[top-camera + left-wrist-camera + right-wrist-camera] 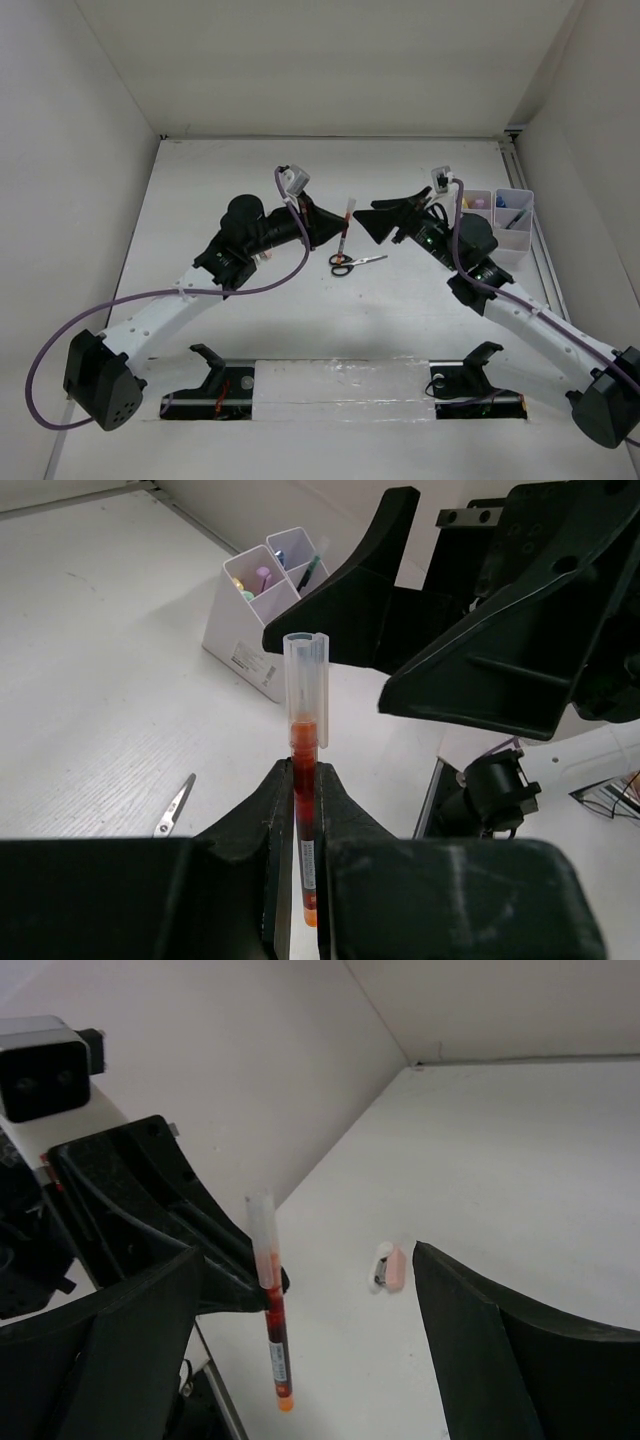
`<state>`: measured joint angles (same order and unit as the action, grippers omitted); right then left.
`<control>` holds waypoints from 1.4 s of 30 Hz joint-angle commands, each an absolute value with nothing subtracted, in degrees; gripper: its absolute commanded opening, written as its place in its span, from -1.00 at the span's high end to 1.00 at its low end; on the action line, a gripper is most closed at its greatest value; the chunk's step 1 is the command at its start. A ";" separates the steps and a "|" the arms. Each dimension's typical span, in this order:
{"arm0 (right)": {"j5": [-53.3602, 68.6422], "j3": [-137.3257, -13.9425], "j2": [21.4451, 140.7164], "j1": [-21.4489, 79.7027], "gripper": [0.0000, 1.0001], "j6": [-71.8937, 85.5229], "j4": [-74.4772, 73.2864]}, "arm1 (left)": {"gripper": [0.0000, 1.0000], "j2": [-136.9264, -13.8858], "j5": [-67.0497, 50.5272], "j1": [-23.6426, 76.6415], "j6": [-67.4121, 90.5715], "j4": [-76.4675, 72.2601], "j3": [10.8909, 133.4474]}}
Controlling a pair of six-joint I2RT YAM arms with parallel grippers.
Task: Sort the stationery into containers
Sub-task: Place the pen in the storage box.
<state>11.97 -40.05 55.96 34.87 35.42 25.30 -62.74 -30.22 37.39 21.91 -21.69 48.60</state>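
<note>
My left end effector [305, 780] pinches the red pen [305, 710] just below its cap and holds it upright above the scissors [350, 262]. My right end effector [370, 220] is spread wide, above the scissors too. The pen looks light, stiff and slippery, so I'd grab just under its clear cap.

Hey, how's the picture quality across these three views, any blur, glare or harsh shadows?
Top external: soft even light, faint shadows under the arms, scissors small but sharp. Left wrist: red pen crisp, left gripper's fingers dark and featureless up close. Right wrist: right gripper's fingers dark with soft edges, pink eraser slightly soft.
</note>
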 commanded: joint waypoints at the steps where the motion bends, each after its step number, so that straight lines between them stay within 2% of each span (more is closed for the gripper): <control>1: 15.02 -40.78 55.72 34.63 -0.81 36.21 32.95 | 1.00 -62.58 -32.34 37.27 21.01 -25.58 49.75; 11: 18.28 -42.98 61.87 35.16 -0.70 36.74 37.00 | 1.00 -63.72 -34.62 37.27 21.53 -25.58 50.89; 14: 19.68 -43.59 63.36 35.16 -0.55 36.74 38.66 | 1.00 -63.72 -34.63 37.27 21.53 -25.05 50.89; 16: 20.47 -43.59 64.16 35.68 -0.33 36.74 39.20 | 1.00 -63.72 -34.11 37.27 21.53 -25.05 50.89; 19: 21.61 -44.12 65.65 36.39 -0.15 37.27 40.77 | 1.00 -64.25 -34.10 37.27 21.53 -25.05 50.89; 20: 21.62 -44.64 66.26 36.91 0.03 37.27 40.78 | 1.00 -64.86 -34.10 37.27 21.53 -25.05 50.89; 22: 21.62 -44.65 66.80 36.91 0.20 37.27 41.40 | 1.00 -64.86 -33.41 37.27 21.53 -25.05 50.89; 23: 22.14 -44.65 66.80 37.52 0.45 37.27 41.40 | 1.00 -65.39 -33.40 37.27 21.53 -25.05 50.89; 26: 22.15 -45.18 67.41 38.06 0.81 37.27 41.40 | 1.00 -65.39 -32.09 37.27 21.53 -25.05 50.89; 27: 22.15 -45.18 67.41 38.06 1.00 37.27 41.40 | 1.00 -65.91 -31.47 37.27 21.53 -24.44 50.89; 28: 21.45 -45.18 67.41 38.06 1.00 37.27 41.40 | 1.00 -65.92 -30.68 37.27 21.53 -23.91 51.41; 29: 20.92 -45.18 67.41 38.06 1.00 37.27 41.40 | 0.85 -66.44 -28.67 37.27 21.53 -23.12 51.94; 32: 17.76 -45.70 67.41 37.19 1.00 34.29 37.81 | -0.10 -66.97 -22.79 37.27 21.53 -20.66 52.73; 33: 15.93 -45.70 67.41 36.66 1.00 33.41 35.10 | -0.99 -67.49 -21.46 37.27 21.53 -20.05 53.43; 36: 14.07 -46.93 66.88 32.44 1.00 29.45 31.04 | -1.00 -67.50 -17.51 37.27 22.24 -17.76 53.96; 42: 7.83 -49.48 66.36 17.07 1.00 22.78 23.48 | -1.00 -65.21 -6.25 37.27 29.77 -9.24 52.30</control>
